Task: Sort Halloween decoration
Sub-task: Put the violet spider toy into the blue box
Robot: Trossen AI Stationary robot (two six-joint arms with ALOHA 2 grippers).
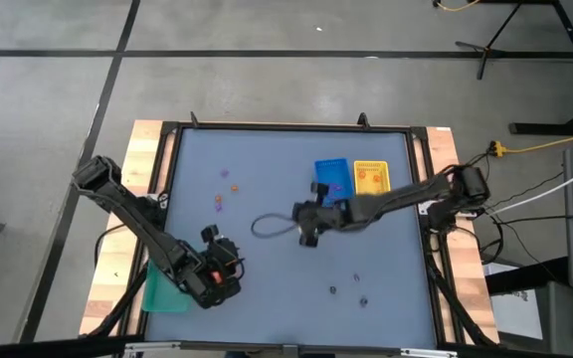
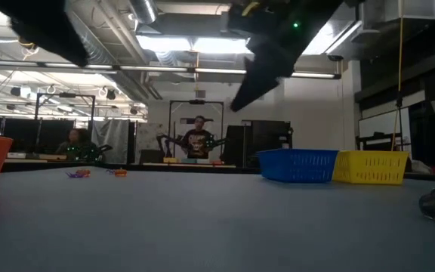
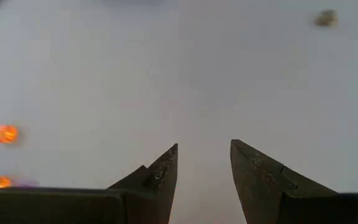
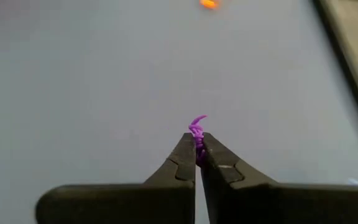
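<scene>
Over the middle of the grey tabletop [image 1: 267,288], near the blue tray [image 1: 332,175], the right hand [image 4: 198,152] pinches a purple piece [image 4: 197,132] by one thin end — it could slip free — while the left hand [image 3: 204,163] hangs open, empty.

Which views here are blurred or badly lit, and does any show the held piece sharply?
Left wrist view: washed out, orange pieces smeared. Low view: arms backlit into dark shapes by ceiling lights. Right wrist view: right gripper and its purple piece sharp; orange piece behind blurred.
</scene>
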